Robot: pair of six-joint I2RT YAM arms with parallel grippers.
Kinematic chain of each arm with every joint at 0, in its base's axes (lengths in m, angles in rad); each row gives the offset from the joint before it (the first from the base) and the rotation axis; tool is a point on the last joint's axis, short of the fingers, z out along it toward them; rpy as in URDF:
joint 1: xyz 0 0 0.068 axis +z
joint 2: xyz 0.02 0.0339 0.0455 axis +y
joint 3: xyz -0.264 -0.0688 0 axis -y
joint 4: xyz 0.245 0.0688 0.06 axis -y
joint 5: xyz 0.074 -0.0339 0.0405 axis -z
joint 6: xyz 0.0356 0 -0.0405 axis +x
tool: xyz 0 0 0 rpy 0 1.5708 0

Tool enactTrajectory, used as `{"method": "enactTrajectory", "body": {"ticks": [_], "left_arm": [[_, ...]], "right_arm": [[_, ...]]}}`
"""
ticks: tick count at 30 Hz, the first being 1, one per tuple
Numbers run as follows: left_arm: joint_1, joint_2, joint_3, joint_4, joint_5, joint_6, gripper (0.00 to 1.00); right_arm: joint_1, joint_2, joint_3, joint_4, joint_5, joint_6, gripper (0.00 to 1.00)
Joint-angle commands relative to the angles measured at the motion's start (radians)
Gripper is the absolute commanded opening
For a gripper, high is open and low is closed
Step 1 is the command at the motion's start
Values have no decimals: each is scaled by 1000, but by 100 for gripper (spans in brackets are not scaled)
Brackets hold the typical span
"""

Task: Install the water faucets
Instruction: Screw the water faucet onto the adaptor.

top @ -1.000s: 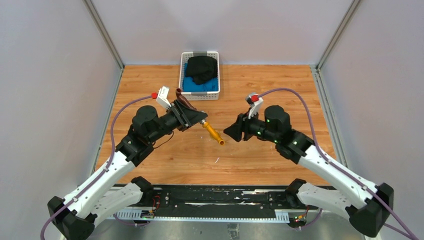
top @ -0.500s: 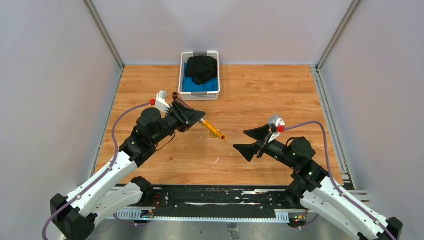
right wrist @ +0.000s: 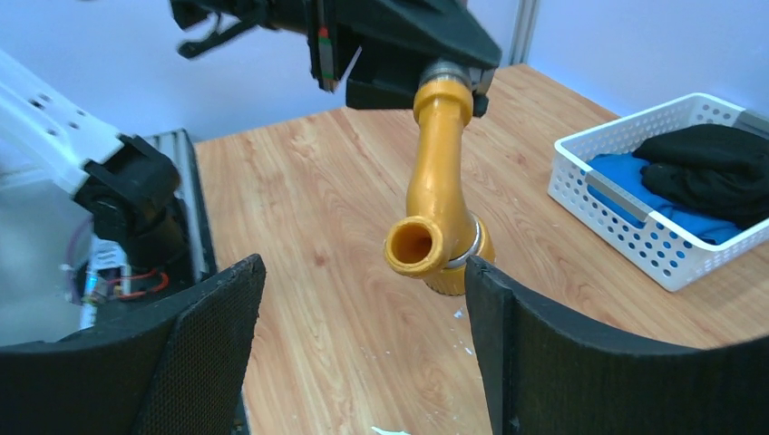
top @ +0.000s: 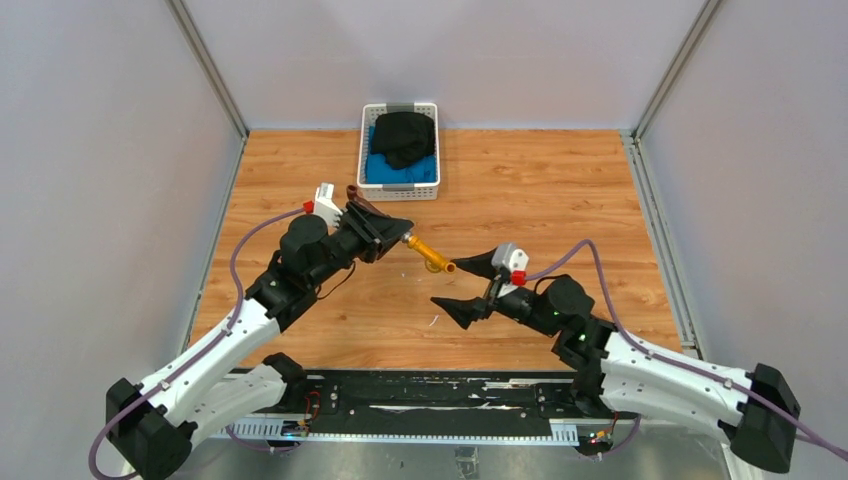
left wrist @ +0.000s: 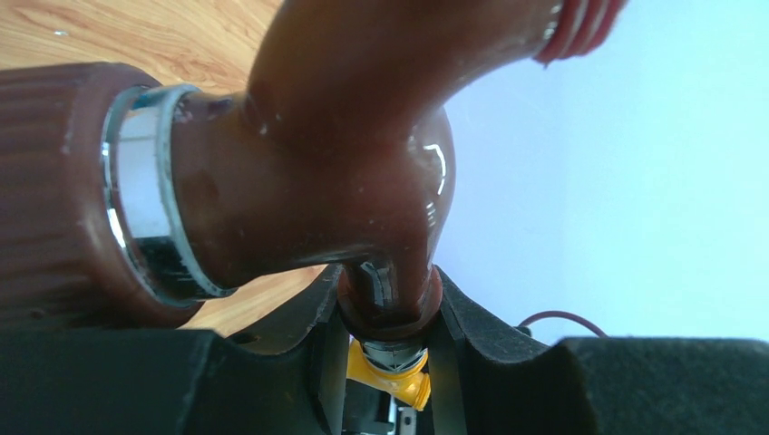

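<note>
My left gripper (top: 392, 234) is shut on the neck of the dark reddish-brown water faucet (left wrist: 345, 145), whose ribbed knob with a silvery ring (left wrist: 136, 190) fills the left wrist view. The brass-yellow water faucet (top: 429, 255) sticks out of that gripper, held above the table; its top end (left wrist: 394, 376) shows between the left jaws. My right gripper (top: 451, 283) stands open around the yellow faucet's free end. In the right wrist view the yellow faucet (right wrist: 440, 190) hangs from the left gripper (right wrist: 408, 45), its open mouth facing the camera and its knob beside the right finger (right wrist: 544, 362).
A white basket (top: 366, 150) holding black and blue cloth stands at the back of the wooden table; the basket (right wrist: 635, 245) also shows at the right of the right wrist view. Small white flecks (top: 434, 320) lie on the wood below the grippers.
My right arm has swung down and in toward the yellow faucet, and its jaws have opened wide. The left arm has shifted slightly, still holding the faucets.
</note>
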Motion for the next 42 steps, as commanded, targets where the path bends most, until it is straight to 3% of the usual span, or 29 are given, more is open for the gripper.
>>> {"method": "enactTrajectory", "body": {"ticks": [1, 7, 12, 17, 22, 25, 28, 31, 35, 42], "left_arm": [[3, 7, 5, 98, 17, -14, 0], [3, 23, 0, 121, 44, -12, 0], [3, 28, -6, 127, 70, -3, 0], [3, 13, -22, 133, 59, 19, 0], [4, 15, -20, 126, 48, 118, 0], [3, 45, -14, 148, 109, 201, 0], [4, 45, -47, 205, 131, 240, 0], [4, 5, -113, 311, 111, 254, 0], [4, -64, -197, 402, 35, 293, 0], [4, -131, -266, 421, -67, 313, 0]], "right_arm": [[44, 112, 32, 169, 132, -99, 79], [44, 228, 30, 309, 169, -74, 67], [44, 257, 35, 352, 174, -67, 33], [44, 246, 60, 293, 127, 34, 22], [43, 196, 60, 238, 136, 350, 19], [42, 172, 76, 158, 113, 545, 8], [39, 162, 97, 96, 73, 690, 2], [38, 161, 86, 124, 60, 797, 1], [14, 172, -13, 356, 78, 1009, 3], [-41, 238, -78, 552, 61, 1277, 18]]}}
